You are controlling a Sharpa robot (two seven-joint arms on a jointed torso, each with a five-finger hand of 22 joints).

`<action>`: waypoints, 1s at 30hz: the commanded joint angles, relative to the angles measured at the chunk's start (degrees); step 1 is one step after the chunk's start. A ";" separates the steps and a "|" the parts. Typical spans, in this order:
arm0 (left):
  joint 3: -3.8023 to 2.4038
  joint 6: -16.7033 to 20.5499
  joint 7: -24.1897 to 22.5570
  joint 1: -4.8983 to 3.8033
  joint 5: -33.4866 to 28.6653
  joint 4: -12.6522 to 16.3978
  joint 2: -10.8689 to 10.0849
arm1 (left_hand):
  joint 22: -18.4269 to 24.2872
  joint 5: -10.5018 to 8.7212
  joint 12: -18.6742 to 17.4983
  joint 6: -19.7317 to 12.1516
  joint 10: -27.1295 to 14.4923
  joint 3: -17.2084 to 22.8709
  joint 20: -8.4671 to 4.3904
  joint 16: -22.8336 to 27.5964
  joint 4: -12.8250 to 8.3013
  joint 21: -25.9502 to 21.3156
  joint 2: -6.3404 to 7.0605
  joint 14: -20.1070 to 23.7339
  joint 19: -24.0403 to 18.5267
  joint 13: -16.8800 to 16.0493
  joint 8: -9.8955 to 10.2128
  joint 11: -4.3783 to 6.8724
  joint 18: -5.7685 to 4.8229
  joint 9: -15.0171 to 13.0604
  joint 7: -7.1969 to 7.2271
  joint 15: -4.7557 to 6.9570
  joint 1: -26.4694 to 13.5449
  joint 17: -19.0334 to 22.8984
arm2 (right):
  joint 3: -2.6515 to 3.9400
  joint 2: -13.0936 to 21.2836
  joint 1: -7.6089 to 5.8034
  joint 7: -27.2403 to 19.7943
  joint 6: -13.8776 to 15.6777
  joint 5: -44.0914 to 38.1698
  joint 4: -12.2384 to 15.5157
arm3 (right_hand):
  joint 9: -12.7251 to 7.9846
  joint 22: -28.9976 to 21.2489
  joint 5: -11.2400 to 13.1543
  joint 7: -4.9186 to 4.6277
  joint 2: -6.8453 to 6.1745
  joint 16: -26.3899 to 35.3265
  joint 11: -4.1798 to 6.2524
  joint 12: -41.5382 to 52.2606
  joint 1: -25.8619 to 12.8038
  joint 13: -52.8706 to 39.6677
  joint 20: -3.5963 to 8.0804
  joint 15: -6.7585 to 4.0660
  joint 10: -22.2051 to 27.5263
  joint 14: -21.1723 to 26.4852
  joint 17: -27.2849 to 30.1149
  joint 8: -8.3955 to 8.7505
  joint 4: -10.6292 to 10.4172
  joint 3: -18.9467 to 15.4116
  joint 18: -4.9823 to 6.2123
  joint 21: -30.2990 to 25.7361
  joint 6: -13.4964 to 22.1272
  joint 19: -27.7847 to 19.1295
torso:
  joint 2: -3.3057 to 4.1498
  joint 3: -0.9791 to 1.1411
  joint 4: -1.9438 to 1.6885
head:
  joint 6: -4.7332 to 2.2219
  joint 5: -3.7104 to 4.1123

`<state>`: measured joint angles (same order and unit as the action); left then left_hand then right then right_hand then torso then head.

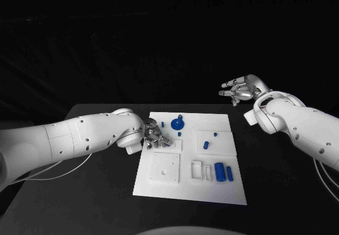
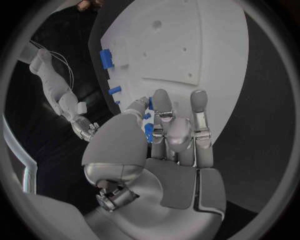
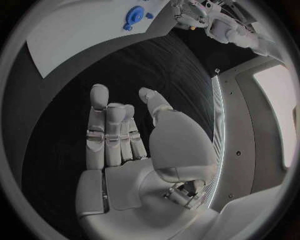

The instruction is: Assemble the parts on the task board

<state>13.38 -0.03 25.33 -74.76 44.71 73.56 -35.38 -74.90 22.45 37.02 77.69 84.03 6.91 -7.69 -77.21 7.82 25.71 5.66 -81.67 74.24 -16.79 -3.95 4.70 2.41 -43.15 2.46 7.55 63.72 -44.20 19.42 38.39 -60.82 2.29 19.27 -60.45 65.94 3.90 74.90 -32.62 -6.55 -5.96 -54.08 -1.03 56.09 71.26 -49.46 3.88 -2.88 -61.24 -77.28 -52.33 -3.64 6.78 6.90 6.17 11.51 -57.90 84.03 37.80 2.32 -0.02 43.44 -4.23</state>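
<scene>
The white task board lies in the middle of the black worktop. The left robot hand rests over the board's left edge, its fingers bent down near a small blue part, and whether it holds anything cannot be told. The right robot hand is raised beyond the board's far right corner, fingers apart and holding nothing, and a round blue part and two blue cylinders lie on the board.

Blue part behind left robot hand

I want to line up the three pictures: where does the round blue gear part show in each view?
Head view: blue gear near the far edge of the white board, right of the left hand.
Left wrist view: I cannot pick it out.
Right wrist view: blue gear on the board, beyond the raised right hand.
Shared landmark: the white board.
</scene>
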 commanded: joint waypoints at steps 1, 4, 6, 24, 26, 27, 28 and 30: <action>-0.09 0.07 -0.37 -0.08 -0.43 0.15 -0.05 | -0.96 -2.81 0.31 0.46 2.78 -0.01 -0.08 0.29 1.06 -0.40 0.89 -0.01 0.11 0.09 0.10 0.14 -0.64 -0.12 -0.03 0.27 0.02 0.03 | 0.02 -0.04 0.07 -0.30 -0.59 0.09 0.01 | -0.07 0.71 -0.18 -0.17 0.12 0.41 0.40 0.05 -0.33 0.03 0.40 -0.36 0.07 -0.06 0.15 0.06 -0.02 0.02 1.00 -0.26 -0.05 1.53 | -0.01 0.01 0.02 | -0.07 0.01; -0.27 0.20 -0.36 -0.17 -0.57 0.27 -0.20 | -0.98 -5.19 0.37 0.65 2.78 0.15 -0.08 0.28 2.37 -0.37 1.47 -0.03 0.17 0.08 0.10 0.11 -0.64 -0.23 -0.06 0.26 -0.05 0.00 | 0.02 -0.01 0.10 -0.31 -0.56 0.10 0.02 | -0.07 0.71 -0.18 -0.17 0.12 0.41 0.40 0.05 -0.33 0.03 0.40 -0.36 0.07 -0.06 0.15 0.06 -0.02 0.02 1.00 -0.26 -0.05 1.53 | -0.02 0.01 0.00 | -0.09 0.04; -0.57 0.26 -0.35 -0.21 -0.61 0.31 -0.26 | -0.97 -5.79 0.38 0.72 2.78 0.25 -0.07 0.28 3.06 -0.39 1.77 -0.04 0.16 0.09 0.10 0.12 -0.63 -0.34 -0.07 0.26 0.13 0.00 | 0.02 0.00 0.12 -0.32 -0.56 0.11 0.02 | -0.07 0.71 -0.18 -0.17 0.12 0.41 0.40 0.05 -0.33 0.03 0.40 -0.36 0.07 -0.06 0.15 0.06 -0.02 0.02 1.00 -0.26 -0.05 1.53 | -0.02 0.02 -0.01 | -0.12 0.02; -3.50 0.66 -0.65 -1.20 -0.87 0.28 -1.26 | -0.97 -6.40 0.32 0.45 2.78 -0.26 -0.10 0.43 1.73 -0.44 0.33 -0.06 0.21 0.19 0.12 0.07 -0.67 -0.57 -0.10 0.29 0.63 0.14 | 0.02 0.12 0.26 -0.36 -0.50 0.19 0.05 | -0.07 0.72 -0.18 -0.17 0.08 0.32 0.40 0.07 -0.40 0.04 0.40 -0.36 0.04 -0.13 0.07 0.05 0.00 -0.05 1.01 -0.27 -0.01 1.57 | -0.02 0.01 -0.02 | -0.40 -0.17; -3.64 0.54 -0.68 -1.30 -0.87 0.28 -1.32 | -0.96 -6.29 0.22 0.36 2.78 -0.34 -0.09 0.51 0.92 -0.50 0.03 -0.03 0.15 0.23 0.15 0.07 -0.68 -0.19 -0.16 0.26 0.62 0.27 | 0.02 0.13 0.27 -0.35 -0.50 0.20 0.06 | -0.07 0.72 -0.18 -0.17 0.08 0.32 0.40 0.07 -0.40 0.04 0.40 -0.36 0.04 -0.13 0.07 0.05 0.00 -0.05 1.01 -0.27 -0.01 1.57 | -0.01 0.01 -0.03 | -0.45 -0.21; -3.70 0.45 -0.69 -1.35 -0.85 0.32 -1.36 | -0.95 -6.19 0.13 0.31 2.79 -0.30 -0.10 0.59 0.62 -0.52 -0.03 0.01 0.15 0.27 0.17 0.05 -0.68 0.19 -0.15 0.23 0.76 0.40 | 0.02 0.15 0.27 -0.34 -0.50 0.20 0.07 | -0.07 0.72 -0.18 -0.17 0.08 0.32 0.40 0.07 -0.40 0.04 0.40 -0.36 0.04 -0.13 0.07 0.05 0.00 -0.05 1.01 -0.27 -0.01 1.57 | -0.02 0.00 -0.03 | -0.44 -0.20; -3.73 0.34 -0.69 -1.38 -0.84 0.38 -1.40 | -0.95 -6.11 0.00 0.29 2.78 -0.28 -0.09 0.71 0.46 -0.56 -0.04 0.06 0.13 0.32 0.17 0.03 -0.69 0.68 -0.15 0.24 0.81 0.59 | 0.02 0.16 0.28 -0.34 -0.50 0.20 0.08 | -0.07 0.72 -0.18 -0.17 0.08 0.32 0.40 0.07 -0.40 0.04 0.40 -0.36 0.04 -0.13 0.07 0.05 0.00 -0.05 1.01 -0.27 -0.01 1.57 | -0.02 0.00 -0.03 | -0.44 -0.20; -3.78 0.10 -0.67 -1.43 -0.69 0.56 -1.49 | -0.94 -6.16 -0.34 0.21 2.79 -0.25 -0.08 0.98 0.61 -0.67 0.22 0.12 0.12 0.36 0.19 0.00 -0.68 1.80 -0.25 0.21 0.69 1.02 | 0.02 0.20 0.29 -0.33 -0.51 0.22 0.07 | -0.07 0.72 -0.18 -0.17 0.08 0.32 0.40 0.07 -0.40 0.04 0.40 -0.36 0.04 -0.13 0.07 0.05 0.00 -0.05 1.01 -0.27 -0.01 1.57 | -0.02 0.01 -0.06 | -0.44 -0.20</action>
<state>9.66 0.22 25.25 -76.10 44.36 73.86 -36.87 -74.93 16.15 36.84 78.09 84.03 6.60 -7.68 -76.48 8.59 25.27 5.95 -81.67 74.23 -16.47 -3.95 4.70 2.52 -41.58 2.47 7.55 64.46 -43.25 19.40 38.56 -60.57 2.28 19.27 -60.31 65.95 3.90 74.90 -32.62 -6.55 -5.96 -53.86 -1.03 56.09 71.26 -49.46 3.88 -2.88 -61.24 -77.28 -52.24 -3.64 6.79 6.90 6.18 11.51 -57.90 84.04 37.78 2.33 -0.05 42.99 -4.42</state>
